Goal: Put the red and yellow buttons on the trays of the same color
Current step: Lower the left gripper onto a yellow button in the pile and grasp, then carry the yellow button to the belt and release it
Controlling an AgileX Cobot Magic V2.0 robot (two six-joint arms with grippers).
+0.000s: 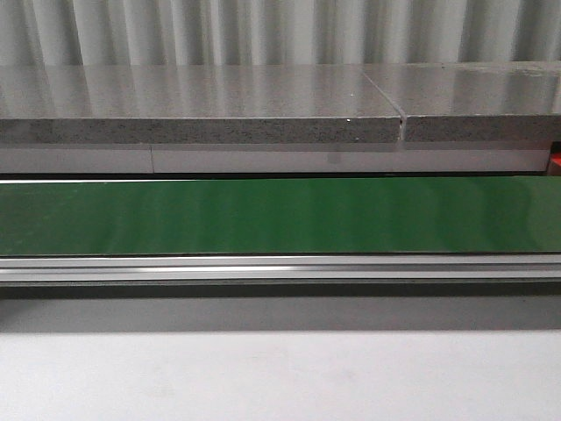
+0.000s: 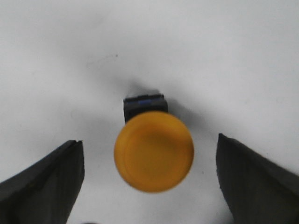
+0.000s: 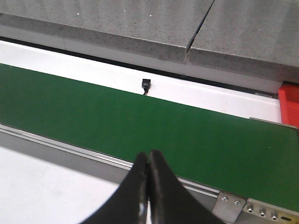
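In the left wrist view a yellow button with a round cap and a black base stands on a white surface. My left gripper is open, with one dark finger on each side of the button and a gap between each finger and the cap. My right gripper is shut with nothing between its fingers; it hangs in front of the green conveyor belt. A corner of a red tray shows at the belt's far right. No red button or yellow tray is in view.
The green belt runs across the front view with a metal rail along its near side. Behind it lies a grey stone slab. A small black sensor sits on the white strip beyond the belt. White tabletop lies nearest.
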